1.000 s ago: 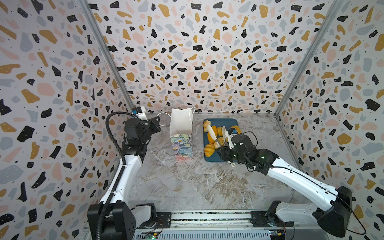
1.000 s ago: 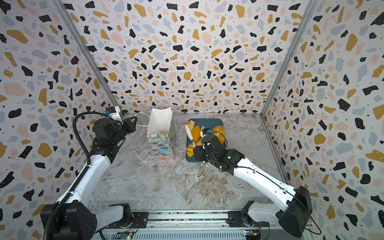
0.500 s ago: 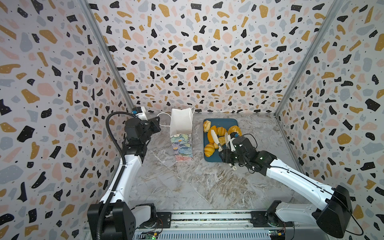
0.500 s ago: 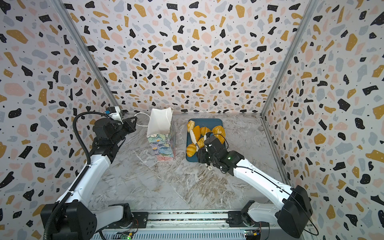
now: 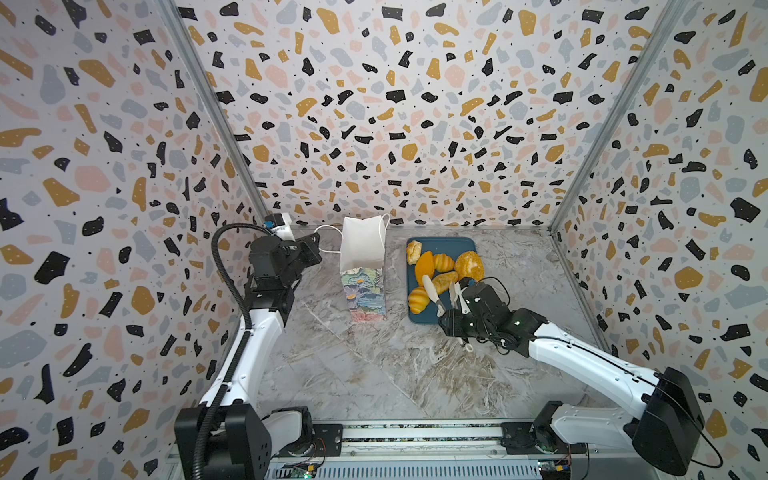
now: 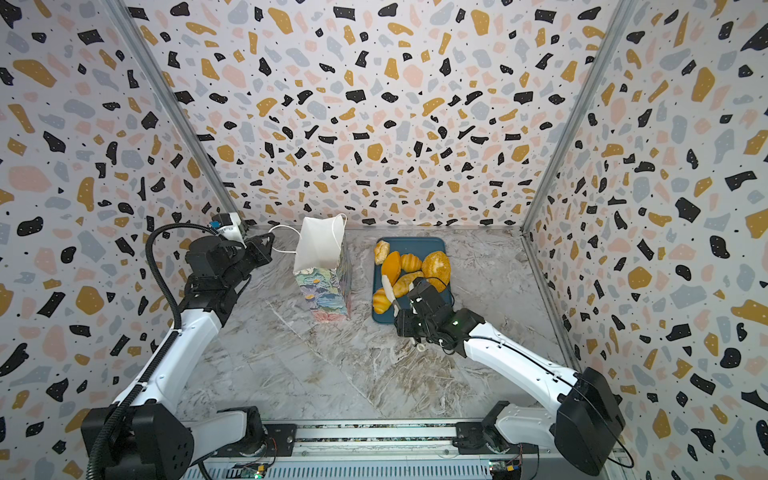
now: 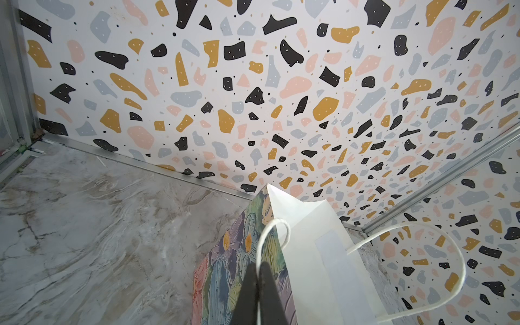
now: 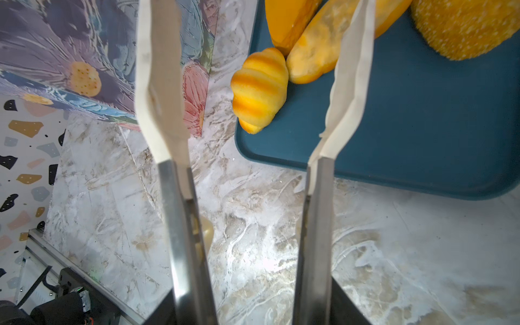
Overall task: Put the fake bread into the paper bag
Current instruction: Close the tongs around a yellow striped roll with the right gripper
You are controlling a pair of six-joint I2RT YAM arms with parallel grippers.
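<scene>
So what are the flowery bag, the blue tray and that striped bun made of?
Paper bag: stiff matte paper, sharply creased folds, white inside. Tray: probably plastic, smooth, slightly glossy, rounded rim. Ridged roll: likely foam or soft plastic, matte, evenly painted orange stripes.

The left gripper (image 7: 258, 267) has two black fingers pressed tight together. A thin white cord handle (image 7: 259, 247) runs in between them, so the fingers pinch it. The cord belongs to the paper bag (image 7: 304, 222), which stands just past the fingers. The outside of the bag has painted flowers in blue, purple, pink and green with yellow middles. The inside is plain white. A second cord handle (image 7: 463, 270) makes a big loop on the far side of the bag. The bag sits on a grey marble floor (image 7: 98, 225). Behind it is a spotty wall (image 7: 253, 84) with black, yellow, pink and grey blobs. A silver strip (image 7: 140, 166) runs where the wall meets the floor.
</scene>
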